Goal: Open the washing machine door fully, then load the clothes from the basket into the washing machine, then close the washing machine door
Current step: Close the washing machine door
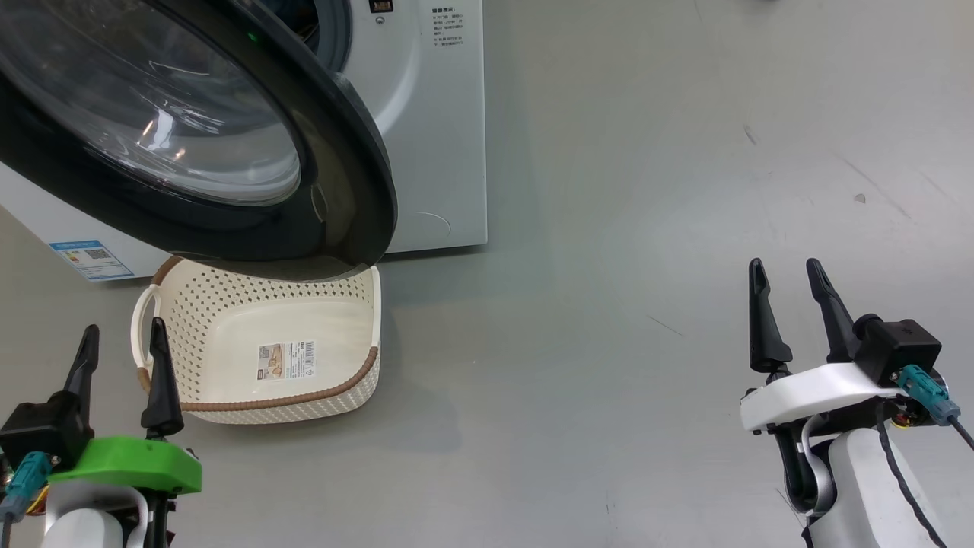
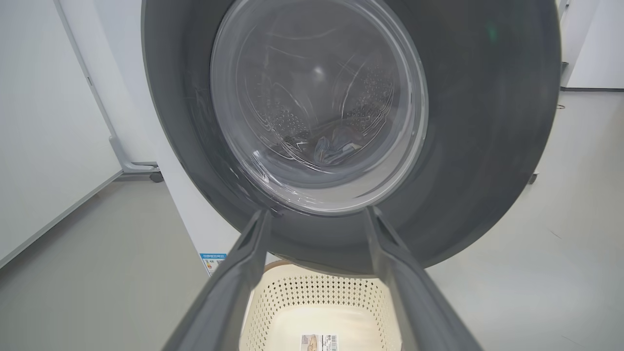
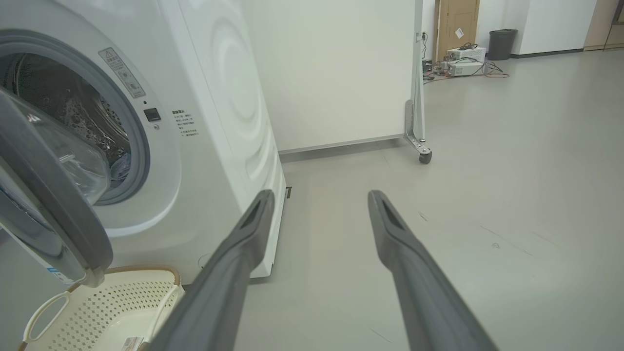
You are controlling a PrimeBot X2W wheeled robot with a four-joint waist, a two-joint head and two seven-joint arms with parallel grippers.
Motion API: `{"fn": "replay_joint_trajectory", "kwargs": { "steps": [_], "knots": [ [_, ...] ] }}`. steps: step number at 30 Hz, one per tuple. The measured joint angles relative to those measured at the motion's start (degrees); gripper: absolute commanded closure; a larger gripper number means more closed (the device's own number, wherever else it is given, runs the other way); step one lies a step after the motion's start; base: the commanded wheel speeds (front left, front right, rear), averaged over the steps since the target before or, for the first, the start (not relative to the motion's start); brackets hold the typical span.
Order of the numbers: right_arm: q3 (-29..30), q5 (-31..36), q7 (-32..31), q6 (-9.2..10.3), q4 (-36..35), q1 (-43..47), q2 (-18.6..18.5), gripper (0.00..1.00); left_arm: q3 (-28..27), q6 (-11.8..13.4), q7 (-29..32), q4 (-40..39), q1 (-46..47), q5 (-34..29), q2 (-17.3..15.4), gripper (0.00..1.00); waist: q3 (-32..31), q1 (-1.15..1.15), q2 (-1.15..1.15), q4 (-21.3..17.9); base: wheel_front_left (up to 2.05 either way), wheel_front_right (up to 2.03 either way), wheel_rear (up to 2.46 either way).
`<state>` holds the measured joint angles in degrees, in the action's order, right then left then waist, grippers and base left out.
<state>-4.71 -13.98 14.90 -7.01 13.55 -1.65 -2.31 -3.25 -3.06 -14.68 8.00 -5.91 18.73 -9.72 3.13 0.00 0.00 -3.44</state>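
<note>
Hovering low, left arm (image 1: 114, 466) and right arm (image 1: 829, 390) point forward, jaws spread.

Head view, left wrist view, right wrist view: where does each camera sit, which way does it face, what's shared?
Head view: on the head, looking forward and down at the washing machine door, the basket and floor; left gripper and right gripper at bottom corners.
Left wrist view: on the left wrist, facing the door's glass, basket beneath; own fingers show.
Right wrist view: on the right wrist, facing past the washing machine across the floor; own fingers show.
Shared: all three see door and basket.
</note>
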Motion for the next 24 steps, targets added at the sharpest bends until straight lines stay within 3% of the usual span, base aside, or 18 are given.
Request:
{"fn": "replay_joint_trajectory", "kwargs": {
  "steps": [24],
  "knots": [
    [-1.43, 0.45, 0.00, 0.00, 0.07, 2.16, 0.03, 0.00, -2.61, -0.01, 0.00, 1.37, -0.18, -2.68, 2.90, 0.00, -1.98, 0.00, 0.00, 2.62, 0.00, 0.00, 0.00]
  ]
}}
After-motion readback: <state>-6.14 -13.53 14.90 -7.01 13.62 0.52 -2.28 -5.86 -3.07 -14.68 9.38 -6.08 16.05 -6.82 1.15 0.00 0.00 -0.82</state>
